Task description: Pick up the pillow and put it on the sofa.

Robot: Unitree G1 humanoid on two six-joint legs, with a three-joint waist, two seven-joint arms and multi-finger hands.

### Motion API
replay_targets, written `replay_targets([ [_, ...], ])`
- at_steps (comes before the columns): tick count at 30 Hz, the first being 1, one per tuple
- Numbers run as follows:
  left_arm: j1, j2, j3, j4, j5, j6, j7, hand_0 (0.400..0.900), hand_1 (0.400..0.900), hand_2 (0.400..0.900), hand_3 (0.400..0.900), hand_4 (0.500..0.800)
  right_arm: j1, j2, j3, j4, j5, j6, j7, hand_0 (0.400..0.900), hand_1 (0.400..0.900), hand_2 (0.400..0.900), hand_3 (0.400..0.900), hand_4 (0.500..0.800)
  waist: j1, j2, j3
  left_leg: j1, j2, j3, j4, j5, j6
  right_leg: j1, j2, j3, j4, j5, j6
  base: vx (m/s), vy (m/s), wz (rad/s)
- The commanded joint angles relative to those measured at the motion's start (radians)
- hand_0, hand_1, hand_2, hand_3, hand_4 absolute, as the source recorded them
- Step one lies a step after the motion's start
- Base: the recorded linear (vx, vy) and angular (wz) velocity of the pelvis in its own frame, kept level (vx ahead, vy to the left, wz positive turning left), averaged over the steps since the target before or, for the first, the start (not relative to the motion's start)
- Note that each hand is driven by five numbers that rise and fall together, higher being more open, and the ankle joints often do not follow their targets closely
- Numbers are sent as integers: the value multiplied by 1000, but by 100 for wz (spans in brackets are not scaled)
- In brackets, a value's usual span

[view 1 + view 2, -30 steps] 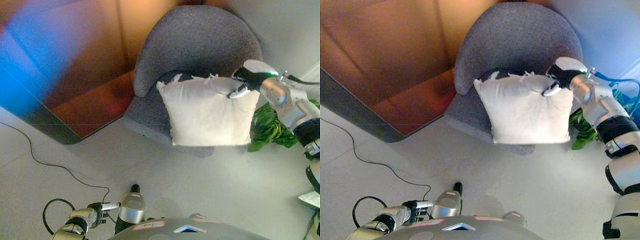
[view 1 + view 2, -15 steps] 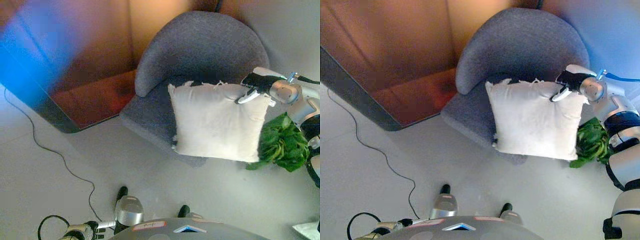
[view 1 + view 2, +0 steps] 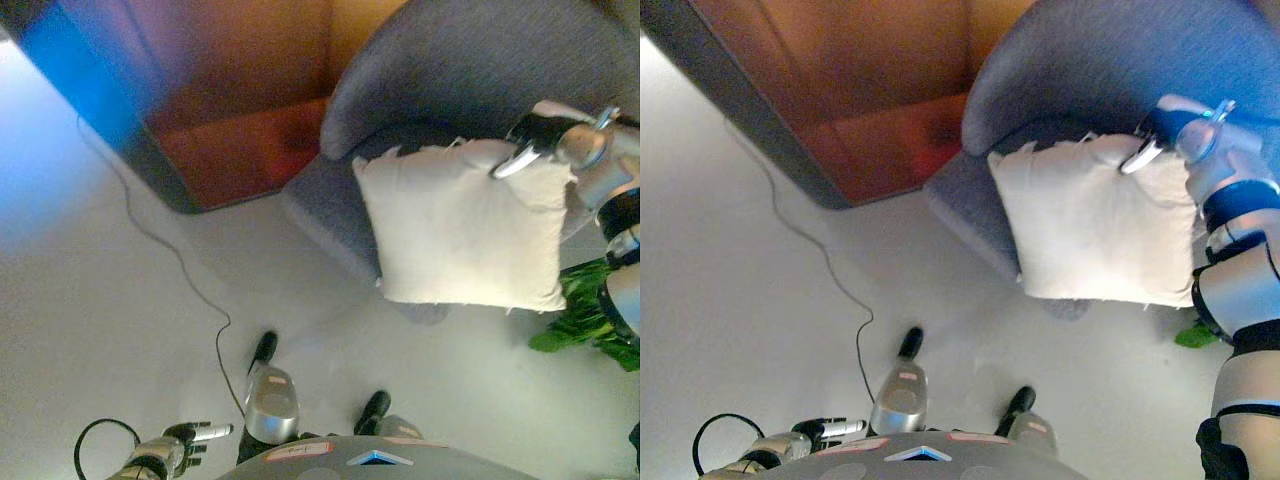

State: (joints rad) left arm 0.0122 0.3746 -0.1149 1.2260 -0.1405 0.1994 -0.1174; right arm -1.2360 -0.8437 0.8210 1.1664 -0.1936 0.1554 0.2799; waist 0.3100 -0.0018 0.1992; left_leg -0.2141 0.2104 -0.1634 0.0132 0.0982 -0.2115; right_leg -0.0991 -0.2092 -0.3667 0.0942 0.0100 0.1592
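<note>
At top right, my right hand pinches upper corner of pillow, fingers curled round cloth so pillow hangs free over grey sofa seat front, ready for drop. Left hand idle low left, fingers relaxed, empty. Plant beside sofa.

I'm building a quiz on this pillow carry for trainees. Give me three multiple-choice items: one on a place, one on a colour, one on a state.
1. Where does the pillow hang?
A. before the sofa
B. flat on the floor
C. on the wooden cabinet

2. What colour is the sofa?
A. red
B. grey
C. green

3. How is the right hand?
A. open and away from the pillow
B. flat under the pillow
C. shut on the pillow's top corner

Answers:
1 A, the pillow hangs in the air, covering the seat's front edge.
2 B, its upholstery is grey all over.
3 C, its fingers curl over the corner.
</note>
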Motion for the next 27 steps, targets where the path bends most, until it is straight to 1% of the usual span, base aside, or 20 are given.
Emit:
replay_targets([
  [1, -12, 71, -78, 36, -42, -6, 0, 900, 900, 900, 900, 800, -262, -33, 41, 17, 37, 32, -134, 400, 400, 400, 400, 500, 42, -8, 46, 60, 70, -10, -57, 2, 22, -142, -71, 34, 146, -43, -5, -99, 0, 14],
  [2, -7, 66, -82, 34, -49, -12, -1, 900, 900, 900, 900, 800, -275, -35, 47, 25, 26, 40, -163, 806, 806, 806, 806, 744, 45, 2, 53, 46, 72, -11, -58, 9, 22, -161, -76, 33, 162, -47, -8, -86, 24, 11],
  [3, -4, 62, -83, 33, -54, -14, -3, 900, 900, 900, 900, 800, -282, -35, 47, 33, -4, 54, -170, 900, 900, 900, 900, 800, 46, 8, 56, 37, 74, -11, -59, 15, 22, -173, -80, 32, 173, -51, -11, -51, 28, 8],
  [5, 2, 55, -86, 29, -62, -13, -5, 900, 900, 900, 900, 800, -290, -36, 57, 49, -27, 49, -177, 900, 900, 900, 900, 800, 48, 21, 57, 24, 76, -14, -62, 25, 23, -193, -83, 35, 193, -59, -16, -26, 19, 7],
  [8, 7, 59, -86, 27, -73, -12, -16, 900, 900, 900, 900, 800, -293, -40, 65, 52, -37, 65, -191, 900, 900, 900, 900, 800, 46, 29, 57, 22, 76, -15, -61, 27, 23, -205, -87, 41, 210, -67, -19, 1, 16, -2],
  [14, 20, 54, -84, 28, -83, -17, -25, 900, 900, 900, 900, 800, -287, -53, 73, 56, -69, 75, -183, 900, 900, 900, 900, 800, 33, 31, 41, 47, 79, -1, -64, 26, 19, -185, -83, 56, 199, -72, -19, 47, 38, -13],
  [18, 24, 51, -79, 38, -75, -11, -40, 900, 900, 900, 900, 800, -287, -67, 75, 60, -77, 96, -177, 900, 900, 900, 900, 800, 28, 24, 37, 55, 77, 5, -65, 22, 16, -169, -79, 57, 182, -69, -17, 18, 10, -9],
  [20, 29, 52, -72, 51, -69, -14, -49, 900, 900, 900, 900, 800, -284, -80, 73, 68, -77, 115, -171, 900, 900, 900, 900, 800, 23, 15, 28, 66, 77, 13, -67, 20, 15, -150, -74, 58, 164, -66, -16, 22, -4, -12],
  [23, 45, 53, -66, 60, -57, -20, -45, 900, 900, 900, 900, 800, -256, -111, 62, 69, -82, 117, -154, 900, 900, 900, 900, 800, 14, 1, 9, 88, 75, 26, -74, 18, 13, -107, -68, 56, 126, -59, -11, 53, -14, -10],
  [27, 63, 54, -54, 69, -36, -10, -42, 900, 900, 900, 900, 800, -217, -144, 47, 64, -92, 113, -133, 900, 900, 900, 900, 800, -2, -20, -28, 124, 76, 52, -70, 9, 14, -44, -62, 61, 81, -48, -6, 100, -3, -22],
])
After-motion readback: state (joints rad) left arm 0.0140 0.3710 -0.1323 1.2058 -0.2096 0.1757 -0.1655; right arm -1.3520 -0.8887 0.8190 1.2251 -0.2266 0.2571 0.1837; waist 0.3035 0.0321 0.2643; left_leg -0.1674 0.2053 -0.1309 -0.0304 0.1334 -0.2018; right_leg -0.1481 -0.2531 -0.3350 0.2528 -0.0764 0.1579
